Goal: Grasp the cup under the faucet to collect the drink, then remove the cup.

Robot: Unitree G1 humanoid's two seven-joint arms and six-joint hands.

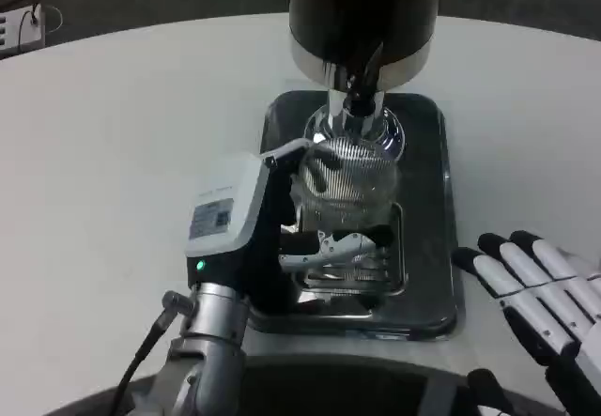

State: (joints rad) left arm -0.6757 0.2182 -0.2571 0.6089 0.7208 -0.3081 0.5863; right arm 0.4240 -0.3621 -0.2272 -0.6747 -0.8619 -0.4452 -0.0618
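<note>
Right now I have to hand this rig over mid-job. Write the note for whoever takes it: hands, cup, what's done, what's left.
Left hand: grips the clear ribbed cup, fingers wrapped around its lower part.
Right hand: open, held above the white table to the right of the tray, holding nothing.
Cup: on the metal drip tray, right under the faucet of the dark dispenser.
Done: cup grasped and placed under the faucet.
Left: cannot tell whether any drink is in the cup; collect it, then remove the cup.
</note>
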